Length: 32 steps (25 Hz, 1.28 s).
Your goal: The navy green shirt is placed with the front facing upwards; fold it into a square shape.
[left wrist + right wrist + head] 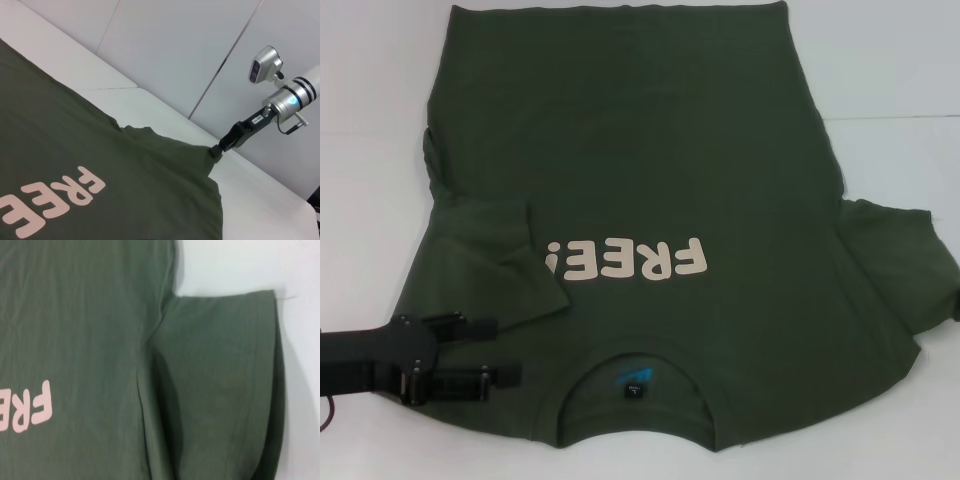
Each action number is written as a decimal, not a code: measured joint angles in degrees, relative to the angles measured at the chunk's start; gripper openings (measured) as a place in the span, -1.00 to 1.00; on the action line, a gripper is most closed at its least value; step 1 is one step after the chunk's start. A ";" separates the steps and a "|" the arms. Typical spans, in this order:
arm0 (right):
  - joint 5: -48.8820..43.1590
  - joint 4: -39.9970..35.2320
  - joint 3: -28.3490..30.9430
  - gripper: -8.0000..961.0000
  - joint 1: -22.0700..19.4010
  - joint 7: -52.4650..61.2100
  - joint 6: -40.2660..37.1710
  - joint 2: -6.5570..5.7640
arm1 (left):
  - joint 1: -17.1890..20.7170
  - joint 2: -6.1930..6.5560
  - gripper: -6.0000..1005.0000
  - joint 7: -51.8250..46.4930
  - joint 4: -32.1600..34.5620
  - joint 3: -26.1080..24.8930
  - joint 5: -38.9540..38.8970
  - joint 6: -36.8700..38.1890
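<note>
**Green shirt lying face up, left sleeve folded in**

At far left in the head view, the left gripper [470,352] reaches in over the shirt's [650,180] near left shoulder, its two black fingers [470,327] parted with nothing between them. Beside it, the left sleeve [495,255] is folded in over the chest, giving that side a creased, doubled edge.

The shirt covers most of the white table [890,70], collar [635,385] nearest the robot. Bare table shows in strips along the left and across the far right. The cloth is soft matte cotton with cream block lettering [625,262] and a ribbed round collar.

At right, the right sleeve [900,265] is partly lifted at its outer edge. The right gripper [216,151] grips that sleeve's outer edge.
</note>
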 joint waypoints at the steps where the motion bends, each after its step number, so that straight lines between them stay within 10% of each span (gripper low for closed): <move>1: 0.08 -0.41 0.34 -0.96 -0.09 -0.04 -0.22 -0.07 | -0.01 0.00 0.81 -0.01 0.00 0.00 0.00 0.00; 16: 3.88 -4.66 3.48 -0.96 -0.35 -0.10 -3.83 -1.98 | -0.25 0.00 0.81 -0.11 -0.09 -0.10 0.02 0.00; 32: 7.73 -4.53 -0.16 -0.96 6.41 0.26 -5.26 -0.84 | -0.24 0.00 0.81 -0.10 -0.09 -0.09 0.02 -0.09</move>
